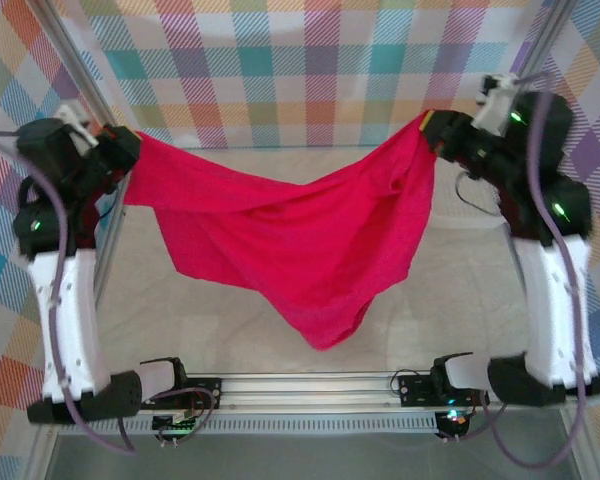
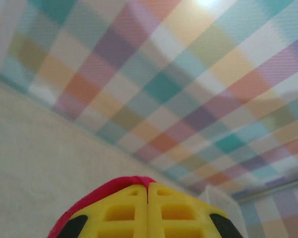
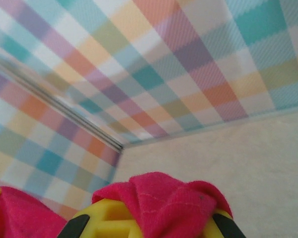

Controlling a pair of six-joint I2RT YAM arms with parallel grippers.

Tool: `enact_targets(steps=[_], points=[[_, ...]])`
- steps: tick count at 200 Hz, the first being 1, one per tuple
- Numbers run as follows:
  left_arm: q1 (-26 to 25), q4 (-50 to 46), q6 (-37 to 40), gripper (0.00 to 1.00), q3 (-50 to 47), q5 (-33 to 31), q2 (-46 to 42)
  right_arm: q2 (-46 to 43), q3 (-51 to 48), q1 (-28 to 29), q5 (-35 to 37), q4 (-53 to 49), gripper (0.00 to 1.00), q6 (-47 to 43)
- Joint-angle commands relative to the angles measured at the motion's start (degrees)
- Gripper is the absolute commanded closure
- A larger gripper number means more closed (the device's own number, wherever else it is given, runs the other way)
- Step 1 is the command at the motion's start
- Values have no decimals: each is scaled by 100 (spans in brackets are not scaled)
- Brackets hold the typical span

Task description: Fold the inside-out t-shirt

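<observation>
left arm (image 1: 65, 300), right arm (image 1: 555, 290) raised | left fingers (image 2: 121, 213) clamped | right fingers (image 3: 102, 218) clamped

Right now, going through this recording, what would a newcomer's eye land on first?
The bright red t-shirt, strung like a hammock across the middle of the top view and sagging to a point toward the near rail. It is pinched at its upper corners by the left gripper at far left and the right gripper at far right, against a pastel checked backdrop.

White/blk arms (image 1: 65, 310), purple cables (image 1: 58, 260) — yellow claw fingers (image 2: 139, 218).
</observation>
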Motion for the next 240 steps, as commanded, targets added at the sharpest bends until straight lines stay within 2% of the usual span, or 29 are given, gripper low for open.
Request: enact_targets(steps=[1,16,19,33,39,44,57,69,80,87,96,109,127,146,170,197,220,240], points=[[12,240,-92,100,-399,361,1216,1385,73,-134,177,72,100,-277],[-2,173,-94,100,-109,187,2171,2506,770,-205,31,-22,100,-252],[1,137,-90,100,-1,161,2357,2772,1009,-217,20,-122,96,-243],[-22,-139,-34,65,535,-90,3102,4098,2547,-217,-30,-953,67,-233],[-57,-277,22,50,714,-241,3306,4655,3314,-209,-78,-1456,59,-235],[-90,-392,97,42,812,-374,3412,5072,3945,-184,-117,-1856,54,-241],[-253,-547,295,32,710,-715,3378,5882,5208,-78,-62,-2818,48,-290],[-437,-442,404,31,97,-966,3035,6121,5413,114,41,-3314,44,-466],[-603,-160,361,32,-809,-1015,2547,6000,4854,355,36,-3415,43,-635],[-718,161,278,32,-1388,-948,2198,5771,4131,553,107,-3311,43,-766],[-867,508,155,33,-2346,-862,1752,5318,3070,837,286,-2854,42,-903],[-1030,870,-8,34,-3342,-830,1237,4361,1046,1202,436,-1697,39,-974],[-1095,990,-97,36,-4227,-838,706,3234,-1075,1279,181,-413,36,-706],[-1131,899,-54,36,-4839,-871,255,2331,-2682,1321,-110,451,36,-566],[-1141,856,-187,32,-5509,-1014,-242,1638,-3973,1523,-298,864,36,-348],[-1152,1474,-470,31,-6178,-906,-323,1032,-5279,2009,-432,1456,34,100],[-1166,1962,-576,31,-6364,-809,11,1021,-5952,2351,-693,2109,33,593],[-1169,2241,-572,33,-6331,-870,441,1381,-6193,2543,-806,2577,33,948]])
